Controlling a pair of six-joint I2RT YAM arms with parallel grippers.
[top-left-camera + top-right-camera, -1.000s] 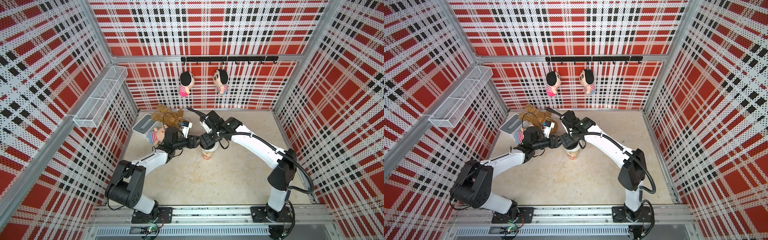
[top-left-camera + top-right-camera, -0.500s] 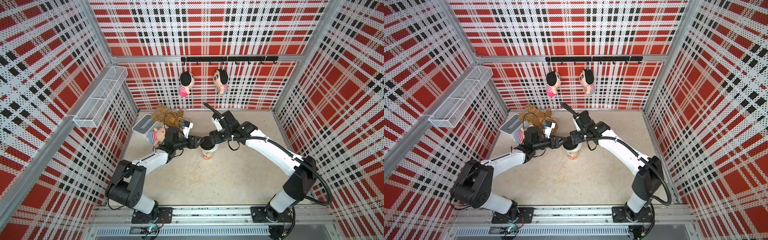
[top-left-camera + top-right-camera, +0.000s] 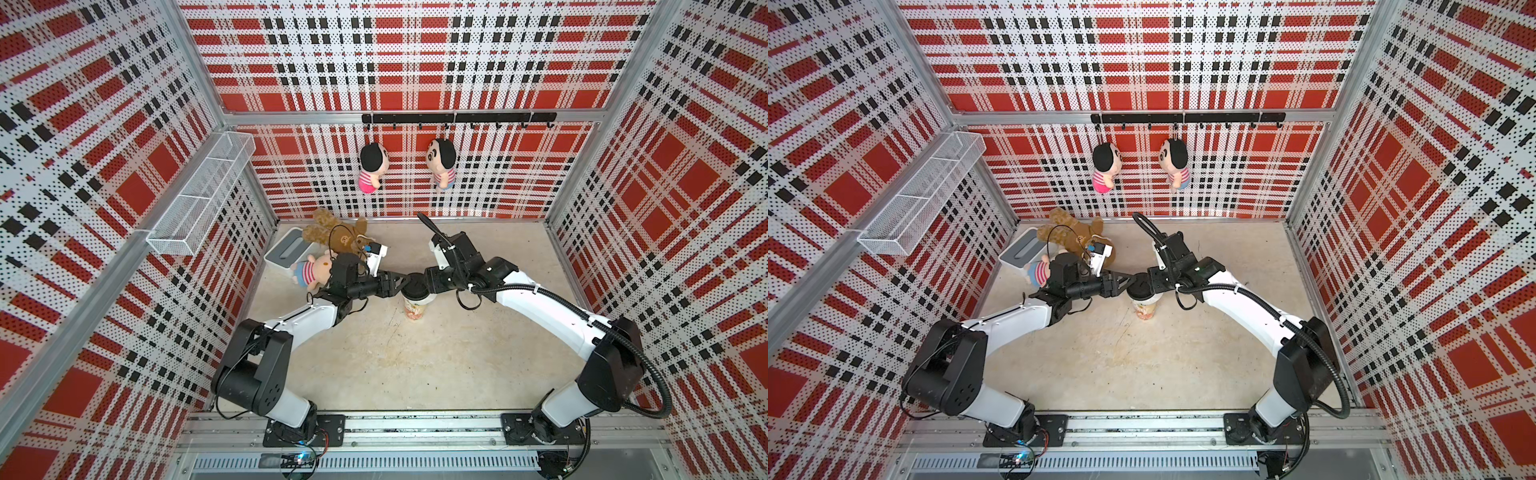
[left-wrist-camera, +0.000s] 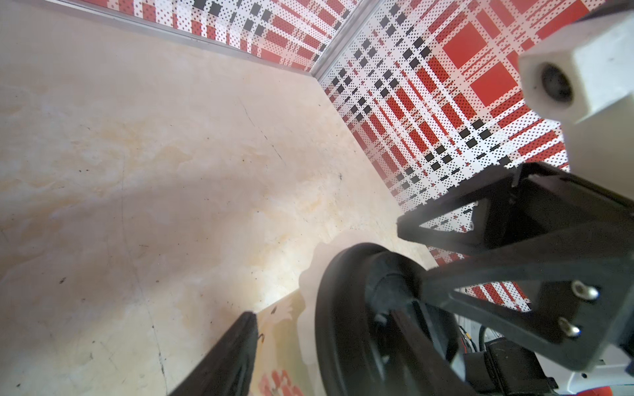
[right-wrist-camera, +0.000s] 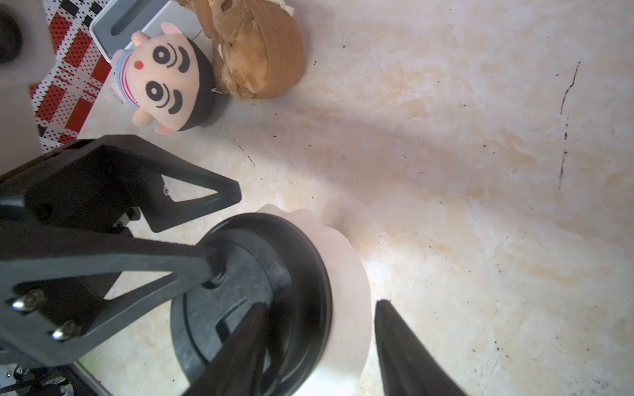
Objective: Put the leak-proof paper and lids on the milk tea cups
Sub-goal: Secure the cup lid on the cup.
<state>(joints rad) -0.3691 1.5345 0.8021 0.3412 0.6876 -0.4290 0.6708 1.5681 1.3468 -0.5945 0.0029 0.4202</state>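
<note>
Arms both reach low and level, meeting at the paper cup (image 3: 415, 311). See the left gripper (image 3: 402, 285), half-spread astride the cup's rim, one finger along its wall, one on the black round lid (image 5: 281, 260). Opposite, the right gripper (image 3: 424, 281) is parted too, straddling that lid's edge. Thin, white, scalloped, the leak-proof paper (image 5: 350, 274) lies over the cup's mouth beneath the lid.

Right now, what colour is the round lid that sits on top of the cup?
Black. The lid shows best in the right wrist view.
</note>
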